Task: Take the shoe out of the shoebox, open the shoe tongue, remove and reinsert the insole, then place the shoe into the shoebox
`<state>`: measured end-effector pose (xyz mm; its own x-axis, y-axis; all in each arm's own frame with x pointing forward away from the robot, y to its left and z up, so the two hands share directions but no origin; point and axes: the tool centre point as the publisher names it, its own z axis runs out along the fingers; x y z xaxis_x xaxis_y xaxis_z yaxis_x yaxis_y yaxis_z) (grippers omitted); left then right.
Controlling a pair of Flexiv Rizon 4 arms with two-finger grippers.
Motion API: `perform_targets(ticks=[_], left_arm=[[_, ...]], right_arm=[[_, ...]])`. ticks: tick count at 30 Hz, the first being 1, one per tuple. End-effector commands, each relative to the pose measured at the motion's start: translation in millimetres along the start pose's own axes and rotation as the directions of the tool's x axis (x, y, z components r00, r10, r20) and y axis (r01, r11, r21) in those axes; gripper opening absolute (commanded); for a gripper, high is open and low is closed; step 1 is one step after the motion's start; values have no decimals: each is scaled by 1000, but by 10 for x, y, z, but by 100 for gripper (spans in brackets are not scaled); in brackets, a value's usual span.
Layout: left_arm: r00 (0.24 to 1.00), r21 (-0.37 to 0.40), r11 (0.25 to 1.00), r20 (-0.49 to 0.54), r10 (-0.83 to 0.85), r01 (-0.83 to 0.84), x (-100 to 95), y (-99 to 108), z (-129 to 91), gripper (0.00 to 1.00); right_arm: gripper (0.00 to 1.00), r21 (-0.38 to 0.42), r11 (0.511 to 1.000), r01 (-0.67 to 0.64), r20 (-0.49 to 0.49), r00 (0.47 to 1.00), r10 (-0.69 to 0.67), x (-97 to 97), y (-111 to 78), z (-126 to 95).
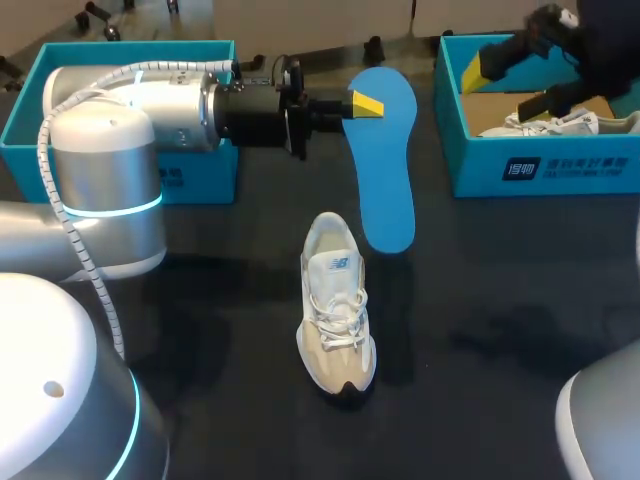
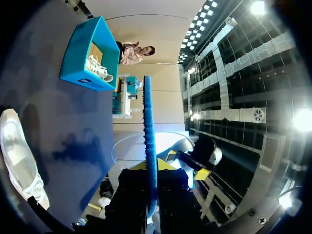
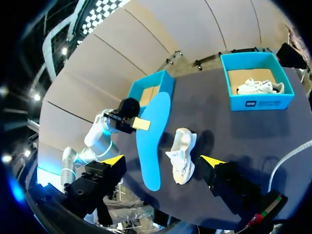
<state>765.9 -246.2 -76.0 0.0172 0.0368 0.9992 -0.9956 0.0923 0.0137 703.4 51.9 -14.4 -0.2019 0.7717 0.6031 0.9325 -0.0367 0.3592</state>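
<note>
Both fingers of the left gripper [image 2: 151, 168] pinch the toe end of the flat blue foam insole [image 1: 385, 190] at upper centre, the right gripper [image 3: 163, 161] stands wide and empty, so steer the insole into the beige lace-up sneaker [image 1: 337, 310] mid-frame.

The insole [image 1: 385, 170] is bright blue. The shoe [image 1: 337, 320] is cream-white with a dark toe. The upper-right shoebox [image 1: 470, 170] is teal.

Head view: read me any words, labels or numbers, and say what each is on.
Right box front: white print, too blurred to read.
Left box front: small white mark, unreadable.
Shoe tongue: small blue logo, no legible words.
Insole: no print visible.
</note>
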Motion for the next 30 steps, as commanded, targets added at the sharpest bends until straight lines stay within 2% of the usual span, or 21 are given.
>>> perform_targets(ticks=[1,7,18,30], left_arm=[[1000,-1,1000,4,-1,1,0,-3,7,0],[1000,-1,1000,4,-1,1,0,-3,7,0],[1000,-1,1000,4,-1,1,0,-3,7,0],[1000,-1,1000,4,-1,1,0,-3,7,0]], right_arm=[[100,-15,1000,-5,-281,960,1,-100,-74,80],[100,-29,1000,-10,-357,934,-1,-132,-98,127],[100,13,1000,-17,-449,893,21,-189,-130,203],[100,47,998,-36,-487,872,55,-324,-143,275]])
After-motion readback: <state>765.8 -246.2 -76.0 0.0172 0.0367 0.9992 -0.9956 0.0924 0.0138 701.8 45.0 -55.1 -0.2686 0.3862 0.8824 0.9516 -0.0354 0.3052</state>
